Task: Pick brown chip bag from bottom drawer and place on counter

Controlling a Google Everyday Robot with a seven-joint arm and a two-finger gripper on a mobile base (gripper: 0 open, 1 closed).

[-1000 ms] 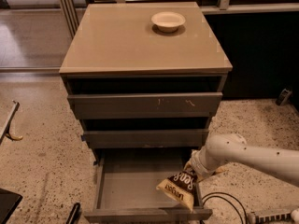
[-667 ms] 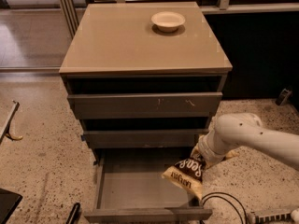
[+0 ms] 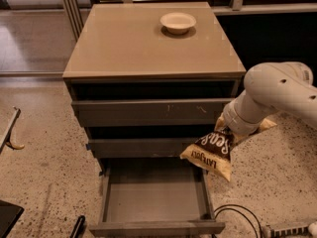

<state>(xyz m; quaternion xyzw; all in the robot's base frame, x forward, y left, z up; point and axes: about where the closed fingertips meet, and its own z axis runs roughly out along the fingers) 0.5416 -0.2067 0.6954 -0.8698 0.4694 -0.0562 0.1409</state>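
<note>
The brown chip bag hangs in the air in front of the right side of the cabinet, level with the middle drawer front, above the right edge of the bottom drawer. My gripper is shut on the bag's upper end; its fingers are mostly hidden behind the white arm. The bottom drawer is pulled open and shows only its bare grey floor. The counter is the beige top of the cabinet, above and left of the gripper.
A small cream bowl sits at the back right of the counter. The two upper drawer fronts are shut. Cables lie on the speckled floor to the drawer's right. A dark object is at the bottom left.
The gripper has lifted the chip bag up out of the bottom drawer and to the right, to the height of the middle drawer front. The arm has risen with it.
</note>
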